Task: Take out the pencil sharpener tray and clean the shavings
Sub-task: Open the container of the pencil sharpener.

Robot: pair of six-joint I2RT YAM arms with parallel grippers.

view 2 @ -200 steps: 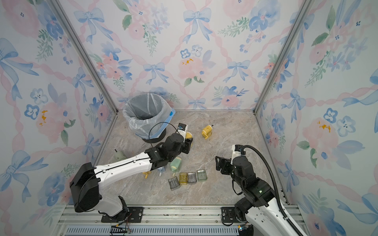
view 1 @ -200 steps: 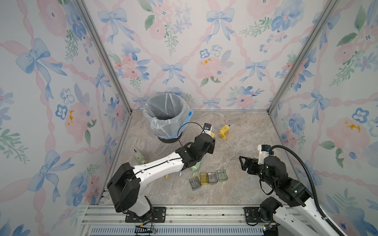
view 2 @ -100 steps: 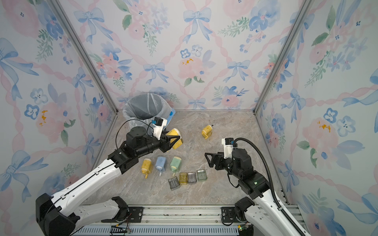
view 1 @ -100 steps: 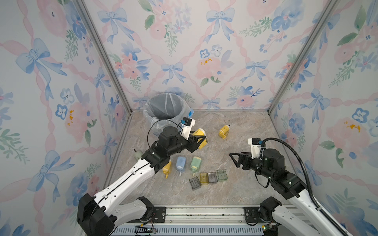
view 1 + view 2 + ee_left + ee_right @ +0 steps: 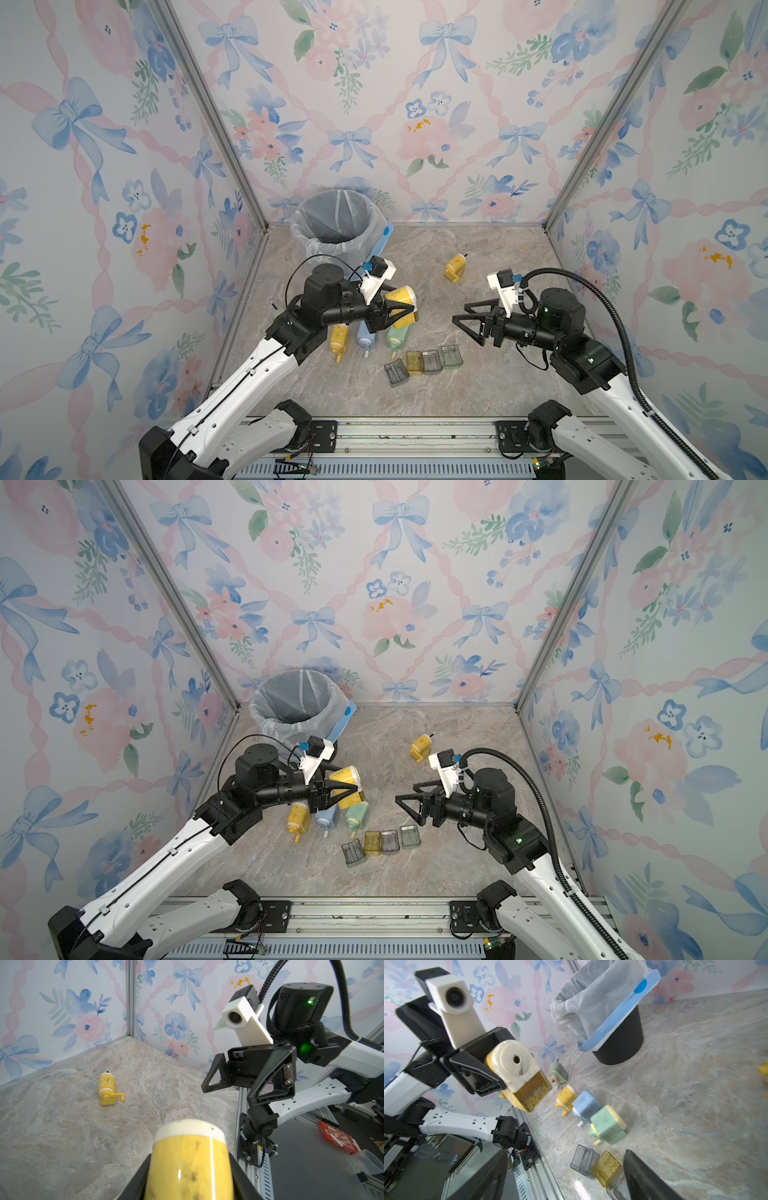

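A: Marbled desk (image 5: 478, 374), floral walls. What's new?
B: The left pincer (image 5: 409, 311) has lifted a yellow sharpener (image 5: 400, 296) off the desk and swung it to face the right pincer (image 5: 460, 314), which has moved closer, jaws spread and empty.
A: The tray?
B: Its tray (image 5: 532, 1093) sits yet in the body, shavings inside, so pulling likely comes next.
A: Anything unclear?
B: The left wrist view hides the tray; the clenched pincer seems to clear it.
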